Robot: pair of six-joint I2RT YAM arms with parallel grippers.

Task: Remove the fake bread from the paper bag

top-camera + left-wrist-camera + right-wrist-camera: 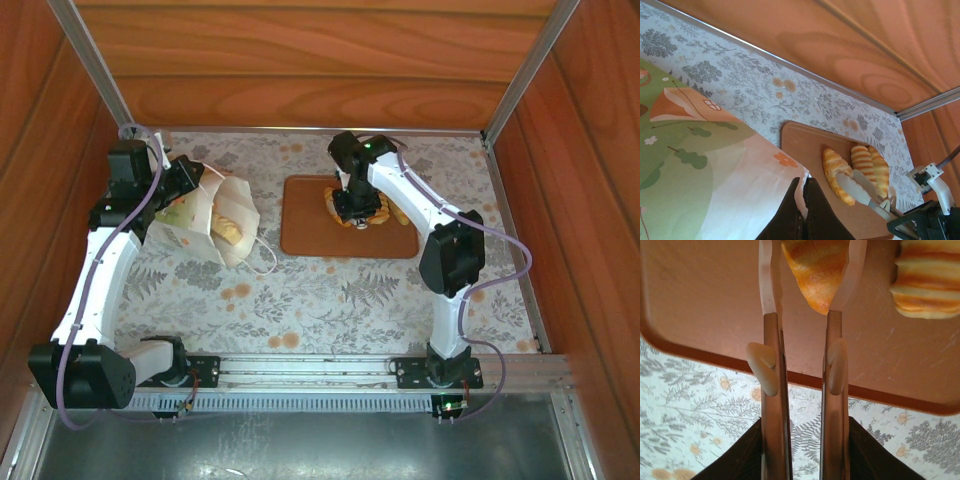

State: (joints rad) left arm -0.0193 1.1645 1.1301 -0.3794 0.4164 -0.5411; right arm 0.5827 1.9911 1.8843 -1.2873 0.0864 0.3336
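Over to ten o'clock on the table (300, 300): finding the paper bag (200, 215) tipped on its side, mouth gaping toward three o'clock. Spotting one golden piece of fake bread (228, 232) just inside that mouth. Seeing the left tool (803, 200) clenched tight on the bag's white rim, paper pinched between dark fingers. Catching green hills and an orange roof printed on the bag's side in the left wrist view.

Swinging to one o'clock: picking out a flat brown tray (305, 230) lying on the table, just beside the bag. Finding the right tool (357, 212) low over the tray's middle. Closer in, seeing an orange-brown triangular piece (816, 270) sitting between the two pale fingers (771, 300), point aimed at six o'clock, both sides close against the pads. Cannot tell whether squeezed or merely flanked. Noting a ridged roll (926, 285) on the tray at three o'clock of that piece, just beside the right-hand finger, apart from it.
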